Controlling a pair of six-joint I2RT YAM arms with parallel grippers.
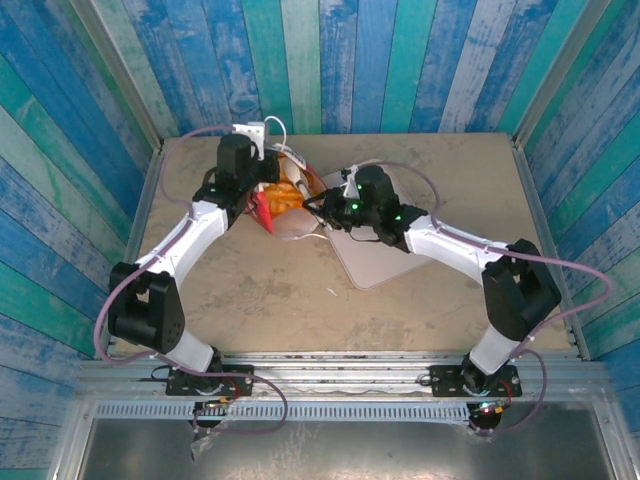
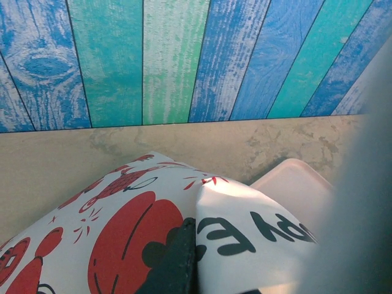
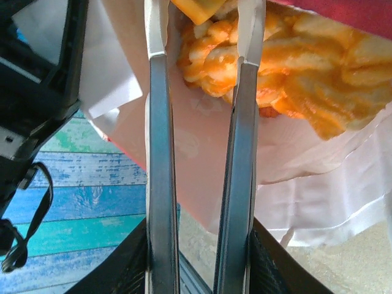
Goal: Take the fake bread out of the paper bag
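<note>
Two hands meet at the paper bag (image 1: 290, 222) near the table's (image 1: 250, 290) far edge: the left hand (image 1: 262, 188) pinches its paper, the right hand (image 3: 202, 30) clamps bread (image 3: 306, 67) inside.

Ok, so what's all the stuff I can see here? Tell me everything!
paper bag: one, white with red pictures, far middle of the table
fake bread: several, golden-orange, inside the bag
tray: one, pale pink, right of the bag
table: one, beige
plank walls: blue and green, around the table
left gripper: dark, pinching the bag
right gripper: silver fingers, in the bag's mouth, closed on a bread piece
</note>
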